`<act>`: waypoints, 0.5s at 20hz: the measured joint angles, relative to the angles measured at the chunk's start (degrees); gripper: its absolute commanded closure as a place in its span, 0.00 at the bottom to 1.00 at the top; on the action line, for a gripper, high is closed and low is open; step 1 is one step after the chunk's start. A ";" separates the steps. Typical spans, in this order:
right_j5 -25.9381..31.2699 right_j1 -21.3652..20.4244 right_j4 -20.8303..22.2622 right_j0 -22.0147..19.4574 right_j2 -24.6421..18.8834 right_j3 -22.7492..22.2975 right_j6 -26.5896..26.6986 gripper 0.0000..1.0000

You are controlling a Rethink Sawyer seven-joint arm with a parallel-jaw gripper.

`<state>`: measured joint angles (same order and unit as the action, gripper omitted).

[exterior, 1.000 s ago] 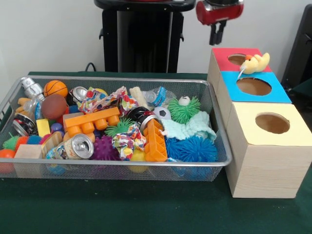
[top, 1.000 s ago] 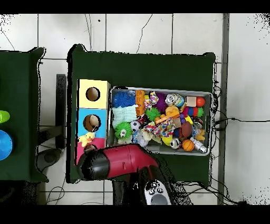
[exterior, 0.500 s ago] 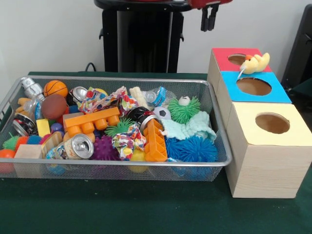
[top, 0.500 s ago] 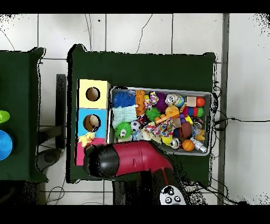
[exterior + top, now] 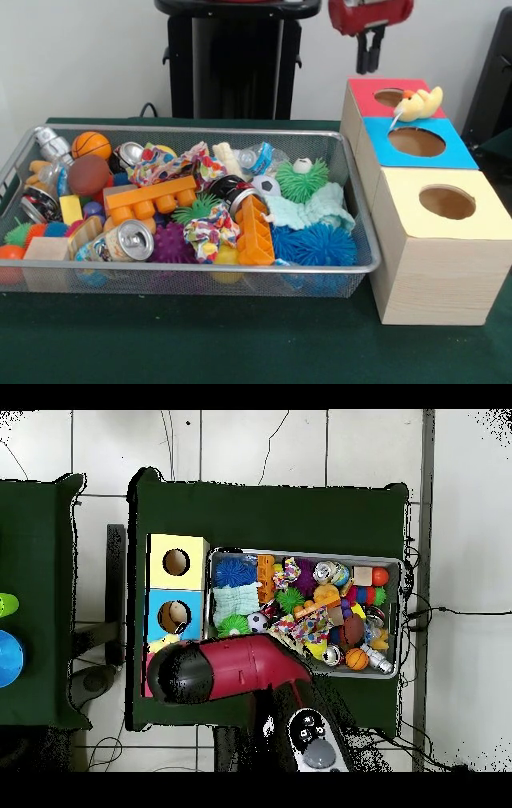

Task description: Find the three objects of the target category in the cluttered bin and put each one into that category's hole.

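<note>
Green tablecloth (image 5: 240, 344), tiled floor (image 5: 260, 444)

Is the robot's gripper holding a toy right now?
No. The gripper hangs above the red box with nothing between its tips. The yellow duck sits by itself on the boxes, apart from the gripper.

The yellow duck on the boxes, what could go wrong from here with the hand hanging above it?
1. The yellow duck lies on the red box top beside the hole, not in it; a brush from the hand could knock it off the box.
2. Its pale tail hangs over the blue box's hole, so it might drop into the wrong hole.
3. The hand's fingers look shut, so a straight descent would probably push rather than grasp.
</note>
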<state>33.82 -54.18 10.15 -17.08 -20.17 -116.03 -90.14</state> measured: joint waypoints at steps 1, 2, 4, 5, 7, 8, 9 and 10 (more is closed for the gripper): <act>-0.53 0.24 0.01 0.12 0.00 0.17 0.00 1.00; -2.61 1.19 0.01 0.61 -0.01 0.80 0.00 1.00; -4.11 1.78 0.00 0.87 -0.04 1.12 0.00 1.00; -4.51 1.93 -0.01 0.92 -0.07 1.18 0.00 1.00; -4.98 1.97 -0.05 0.97 -0.08 1.17 0.00 1.00; -4.99 1.94 -0.08 1.00 -0.08 1.18 0.00 1.00; -4.99 1.89 -0.08 1.07 -0.08 1.17 0.00 1.00; -4.99 1.87 -0.08 1.15 -0.07 1.18 0.00 1.00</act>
<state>28.82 -52.31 10.07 -15.93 -20.25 -114.85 -90.14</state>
